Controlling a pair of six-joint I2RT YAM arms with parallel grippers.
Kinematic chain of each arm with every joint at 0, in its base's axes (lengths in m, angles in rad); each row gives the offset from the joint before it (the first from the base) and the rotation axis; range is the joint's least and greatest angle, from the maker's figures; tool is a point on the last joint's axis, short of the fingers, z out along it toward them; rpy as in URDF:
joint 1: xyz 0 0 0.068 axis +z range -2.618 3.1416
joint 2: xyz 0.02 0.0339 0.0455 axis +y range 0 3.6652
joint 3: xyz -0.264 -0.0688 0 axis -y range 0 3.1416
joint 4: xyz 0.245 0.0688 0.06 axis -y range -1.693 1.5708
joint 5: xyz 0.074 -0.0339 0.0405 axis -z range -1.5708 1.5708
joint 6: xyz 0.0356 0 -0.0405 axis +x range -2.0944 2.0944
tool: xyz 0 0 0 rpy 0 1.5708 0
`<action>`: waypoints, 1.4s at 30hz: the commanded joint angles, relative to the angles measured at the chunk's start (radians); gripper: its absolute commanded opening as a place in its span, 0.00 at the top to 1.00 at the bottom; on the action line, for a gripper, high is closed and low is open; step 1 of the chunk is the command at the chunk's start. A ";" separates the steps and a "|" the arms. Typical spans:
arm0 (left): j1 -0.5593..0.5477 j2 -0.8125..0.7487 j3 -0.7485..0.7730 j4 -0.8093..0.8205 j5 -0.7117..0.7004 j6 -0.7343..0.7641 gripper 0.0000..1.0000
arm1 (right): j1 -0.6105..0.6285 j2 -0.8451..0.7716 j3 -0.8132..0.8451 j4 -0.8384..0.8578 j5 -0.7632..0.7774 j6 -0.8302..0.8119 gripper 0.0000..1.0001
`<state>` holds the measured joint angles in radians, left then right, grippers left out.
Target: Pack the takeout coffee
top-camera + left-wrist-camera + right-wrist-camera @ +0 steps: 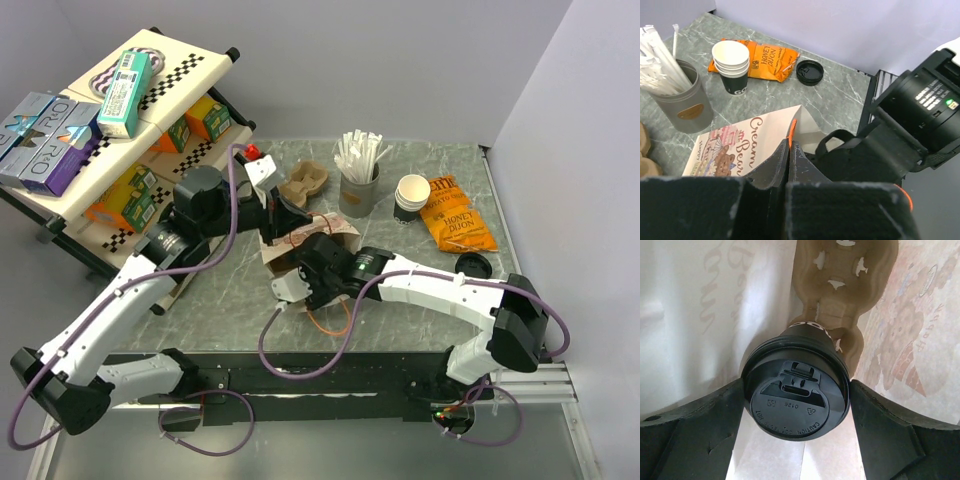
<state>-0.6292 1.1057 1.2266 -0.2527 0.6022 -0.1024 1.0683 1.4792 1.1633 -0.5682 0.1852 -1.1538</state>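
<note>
Grey-green marbled table point(840, 100). Near its middle sits a paper bag point(740, 142) printed "Cream Bear", with the left gripper point(788, 155) pinched closed on its orange cord handle. Inside it the takeout coffee point(790, 410) points base-first toward a cardboard carrier point(840, 285). Its "CAUTION" lid faces outward, and the right gripper point(796, 400) clamps it. "HONEY DIJON" crisps point(767, 60) lie toward the right edge.

Both arms reach forward and converge. The left gripper point(788, 150) is pinched closed; the right gripper point(796, 392) clasps the takeout coffee point(798, 410).
</note>
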 commanded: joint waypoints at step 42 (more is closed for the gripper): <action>0.059 0.163 0.148 -0.491 -0.131 0.388 0.49 | -0.096 0.004 0.076 -0.024 -0.125 -0.055 1.00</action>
<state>-0.5743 1.2499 1.3437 -0.7235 0.4984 0.2504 0.9867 1.4940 1.2110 -0.5995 0.0772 -1.1954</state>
